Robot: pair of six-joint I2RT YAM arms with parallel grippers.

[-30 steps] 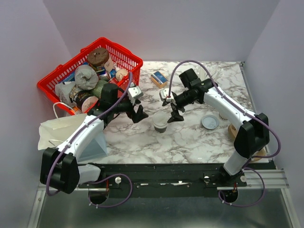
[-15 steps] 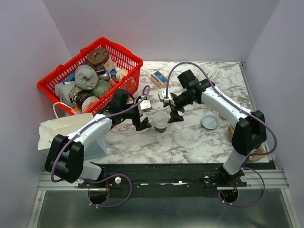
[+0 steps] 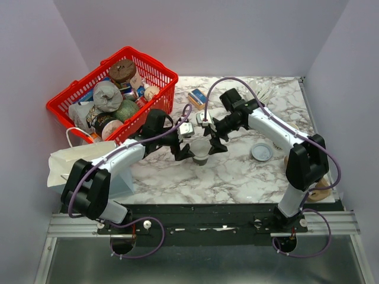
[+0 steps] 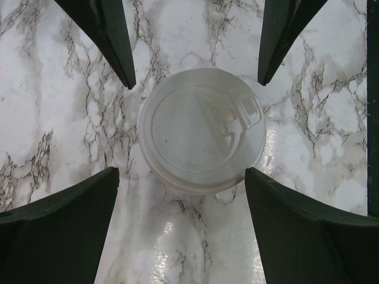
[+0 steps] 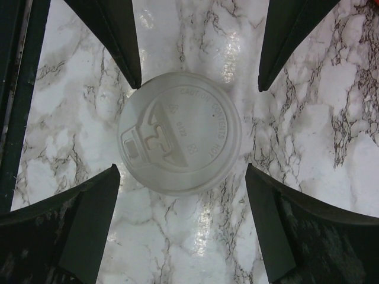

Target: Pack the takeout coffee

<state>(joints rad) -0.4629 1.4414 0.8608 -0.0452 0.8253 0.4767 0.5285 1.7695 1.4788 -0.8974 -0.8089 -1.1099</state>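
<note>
marble-patterned tabletop (image 3: 237, 171), glossy white veined with grey, under plain pale walls: the takeout coffee (image 3: 201, 154) stands upright near the middle, a little left of centre, between two robot claws. the left gripper (image 3: 184, 151) and the right gripper (image 3: 214, 143) hover over the cup from opposite sides, each with its dark, tapering fingers spread wide and touching nothing. both wrist views look straight down on the round white plastic lid (image 4: 201, 130), with its raised sip tab and embossed ring. the cup looks light, its paper wall thin enough to dent under a hard squeeze. the lid looks smooth and probably slippery, so the dark body below the rim seems the safer place to hold, gently and kept level in case it is full. a white paper bag (image 3: 74, 163) lies at the near left, close to a red plastic basket (image 3: 151, 61) heaped with goods at the far left. a loose flat lid (image 3: 261, 152) sits well apart to the right.
</note>
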